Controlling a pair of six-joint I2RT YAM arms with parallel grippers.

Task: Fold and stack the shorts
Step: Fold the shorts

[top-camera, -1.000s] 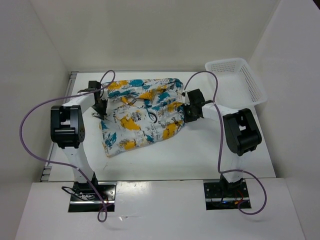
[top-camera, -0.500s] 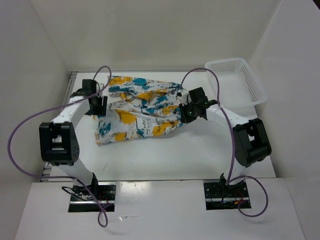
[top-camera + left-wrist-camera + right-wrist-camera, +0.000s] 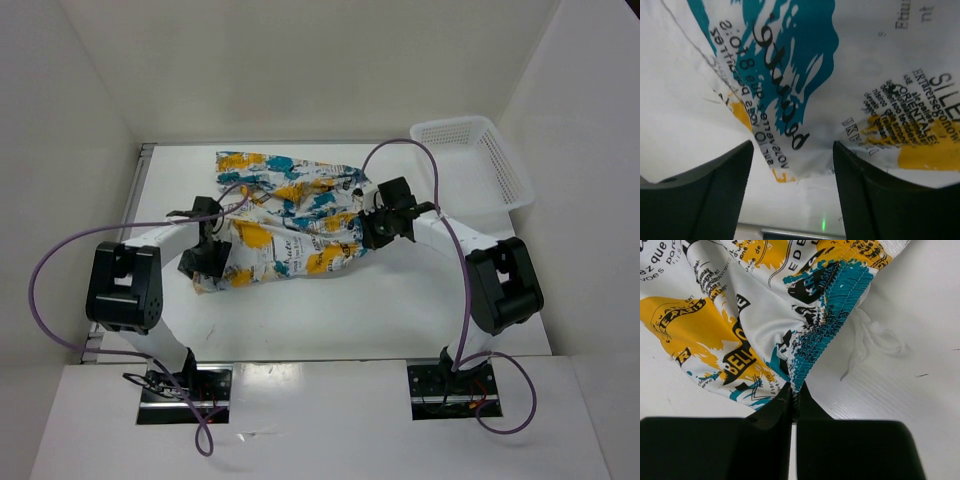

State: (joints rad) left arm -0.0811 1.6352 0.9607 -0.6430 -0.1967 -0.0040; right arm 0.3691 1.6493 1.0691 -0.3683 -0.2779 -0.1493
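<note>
Right claw (image 3: 794,401) pinches the teal waistband of the shorts (image 3: 290,215), fully closed on it; left claw (image 3: 792,150) stands wide over the printed fabric.

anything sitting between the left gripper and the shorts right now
Nothing visible. The left gripper, jaws open, is right at the near-left corner of the shorts, with only printed fabric ahead of its fingers. The right gripper is shut on the gathered edge at the other side. The basket stands apart at the far right.
</note>
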